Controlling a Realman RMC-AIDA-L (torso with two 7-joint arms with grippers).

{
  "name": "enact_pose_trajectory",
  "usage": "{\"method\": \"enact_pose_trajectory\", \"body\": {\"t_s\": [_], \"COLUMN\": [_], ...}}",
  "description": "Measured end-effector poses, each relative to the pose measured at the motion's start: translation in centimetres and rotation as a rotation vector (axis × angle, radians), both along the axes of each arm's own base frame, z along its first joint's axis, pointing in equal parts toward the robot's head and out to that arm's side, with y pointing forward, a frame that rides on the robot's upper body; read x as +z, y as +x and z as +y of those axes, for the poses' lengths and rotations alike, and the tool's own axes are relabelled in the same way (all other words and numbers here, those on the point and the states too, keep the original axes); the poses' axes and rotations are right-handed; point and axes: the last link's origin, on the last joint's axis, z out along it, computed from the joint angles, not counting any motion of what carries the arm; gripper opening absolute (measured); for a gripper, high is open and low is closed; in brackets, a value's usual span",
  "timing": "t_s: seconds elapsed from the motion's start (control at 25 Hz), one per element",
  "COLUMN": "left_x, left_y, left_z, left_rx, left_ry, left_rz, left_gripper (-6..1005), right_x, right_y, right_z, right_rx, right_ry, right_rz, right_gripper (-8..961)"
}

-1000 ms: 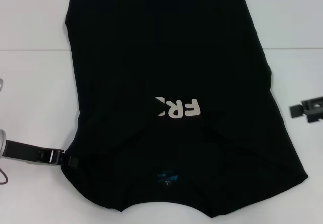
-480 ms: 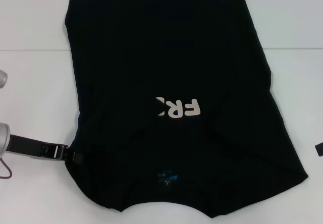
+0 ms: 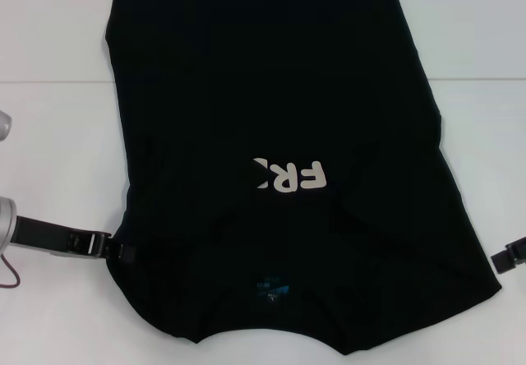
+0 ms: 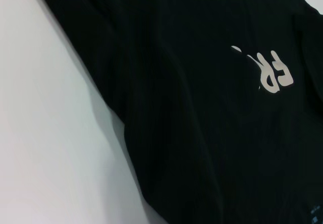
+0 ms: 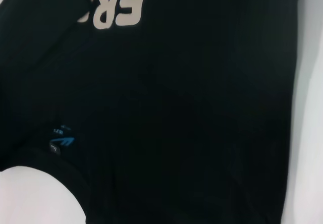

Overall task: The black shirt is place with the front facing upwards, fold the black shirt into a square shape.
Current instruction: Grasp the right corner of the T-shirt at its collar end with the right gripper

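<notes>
You see the black shirt spread flat on the white table, collar edge nearest robot. Cream lettering reads "FR", rest folded under; blue neck label unreadable. Left gripper at shirt's left edge, right gripper off right edge; left seems to have hold of shirt; jaws open or closed: can't tell for either.

White table: flat, plain surface, visible on every side of the dark garment. A faint straight seam line crosses the table on the far half. Thin red cable hangs from the left arm.
</notes>
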Motion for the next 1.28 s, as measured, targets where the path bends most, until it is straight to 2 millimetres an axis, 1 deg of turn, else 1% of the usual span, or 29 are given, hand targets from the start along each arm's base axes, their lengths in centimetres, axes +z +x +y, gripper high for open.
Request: {"method": "enact_pose_trajectory", "body": {"t_s": [0.2,0.48,0.72,1.08,1.28], "left_x": [-0.1,-0.1,0.0,-0.1,-0.1], "left_y": [0.1,0.0,0.1,0.1,0.2], "left_z": [0.0,0.0,0.0,0.0,0.1], "left_rx": [-0.002,0.0,-0.002,-0.004,-0.007], "left_ry": [0.002,0.003,0.004,0.002,0.001], "left_rz": [-0.008,-0.009,-0.009,-0.01,-0.01], "left_gripper": [50,50,50,50,50], "right_x": [-1.2,-1.3,-2.4,-3.0,-3.3], "right_y": [0.7,1.8,1.5,1.8,1.6], "right_z": [-0.3,-0.4,-0.3,-0.1,0.1], "right_rx": [-0.015,-0.04,-0.033,-0.033,-0.028], "right_ry": [-0.009,0.01,-0.002,-0.002,-0.006], "right_rz": [-0.014,-0.051,-0.047,-0.083,-0.09], "right_gripper": [856,856,856,856,856]}}
